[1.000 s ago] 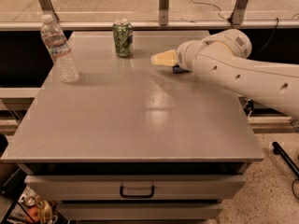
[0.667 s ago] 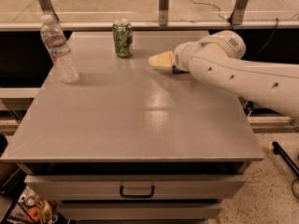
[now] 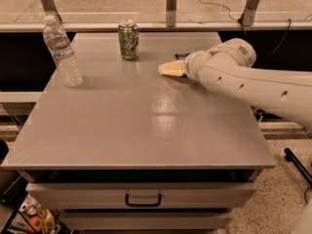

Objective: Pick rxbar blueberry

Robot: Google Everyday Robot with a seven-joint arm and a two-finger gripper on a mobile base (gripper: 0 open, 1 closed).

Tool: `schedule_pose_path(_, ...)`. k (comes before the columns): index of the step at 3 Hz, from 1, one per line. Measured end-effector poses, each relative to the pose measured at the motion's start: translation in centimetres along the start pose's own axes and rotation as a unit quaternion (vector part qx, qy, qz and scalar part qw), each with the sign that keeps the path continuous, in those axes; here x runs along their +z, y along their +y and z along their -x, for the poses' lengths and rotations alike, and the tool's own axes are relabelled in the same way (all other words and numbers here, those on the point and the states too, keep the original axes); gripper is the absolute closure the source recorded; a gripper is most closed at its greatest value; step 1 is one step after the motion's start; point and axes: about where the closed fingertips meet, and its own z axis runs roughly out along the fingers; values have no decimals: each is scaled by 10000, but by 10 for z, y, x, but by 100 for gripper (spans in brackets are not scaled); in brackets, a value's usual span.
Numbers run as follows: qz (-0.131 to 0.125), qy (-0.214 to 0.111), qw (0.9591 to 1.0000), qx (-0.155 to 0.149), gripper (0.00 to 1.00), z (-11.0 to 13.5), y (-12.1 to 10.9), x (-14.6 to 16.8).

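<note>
A small dark navy wrapper, the rxbar blueberry (image 3: 181, 56), lies on the grey table (image 3: 146, 126) near the back, mostly hidden behind my arm. My gripper (image 3: 168, 68), cream-coloured and pointing left, hangs just in front of and beside the bar, low over the table. The white arm (image 3: 243, 82) reaches in from the right. I see nothing held in the gripper.
A green soda can (image 3: 128, 40) stands at the back, left of the gripper. A clear water bottle (image 3: 62, 51) stands at the back left. The table has a drawer with a handle (image 3: 143, 199) in front. A metal rail and glass run behind it.
The gripper and arm have shifted slightly downward and toward the front of the table. The can and the bottle have not moved.
</note>
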Motion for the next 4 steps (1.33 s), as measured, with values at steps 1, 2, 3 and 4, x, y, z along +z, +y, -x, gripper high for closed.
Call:
schedule_pose_path(1,-50,9,10000,44,0,-1,-7,-2)
schedule_pose_path(2,-50,9,10000,43,19,2,-7,-4)
schedule_pose_path(3,-49,9,10000,43,41,4,-7,-5)
schedule_pose_path(4,-49,8,10000,43,64,8,-7,-8)
